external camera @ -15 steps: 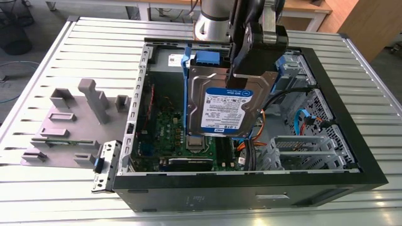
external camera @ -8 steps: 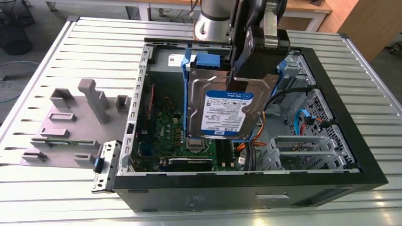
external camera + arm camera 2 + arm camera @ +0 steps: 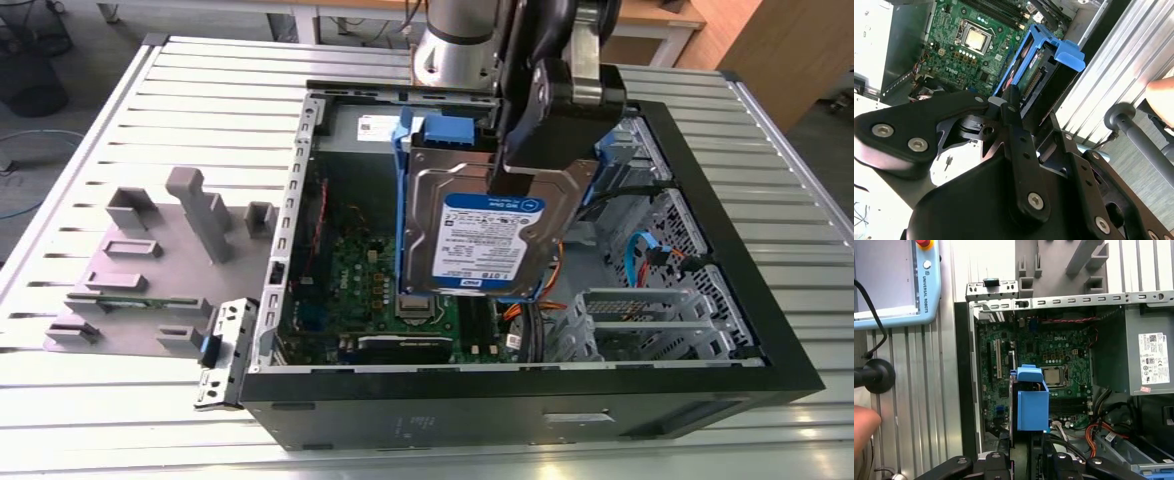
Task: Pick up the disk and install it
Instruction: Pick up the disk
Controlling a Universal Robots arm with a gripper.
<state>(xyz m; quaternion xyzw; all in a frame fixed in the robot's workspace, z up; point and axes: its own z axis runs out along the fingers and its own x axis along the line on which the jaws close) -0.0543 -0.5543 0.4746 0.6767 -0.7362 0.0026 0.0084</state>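
Note:
The disk [image 3: 478, 238], a silver hard drive with a white-and-blue label and blue side rails, hangs upright over the open computer case [image 3: 694, 200]. My gripper [image 3: 541, 165] is shut on its upper edge. In the second wrist view the disk [image 3: 1046, 62] sticks out past the black fingers [image 3: 1010, 107], with the motherboard beneath. The first wrist view looks down the disk's blue rail [image 3: 1032, 402] from the gripper [image 3: 1024, 452] toward the motherboard [image 3: 1054, 360].
A grey power-supply box [image 3: 1149, 350] fills one end of the case, and a metal drive cage [image 3: 641, 320] sits at the exterior view's right. A grey fixture [image 3: 160, 250] lies on the slatted table. A teach pendant [image 3: 894, 280] and a hand [image 3: 864, 422] are beside the case.

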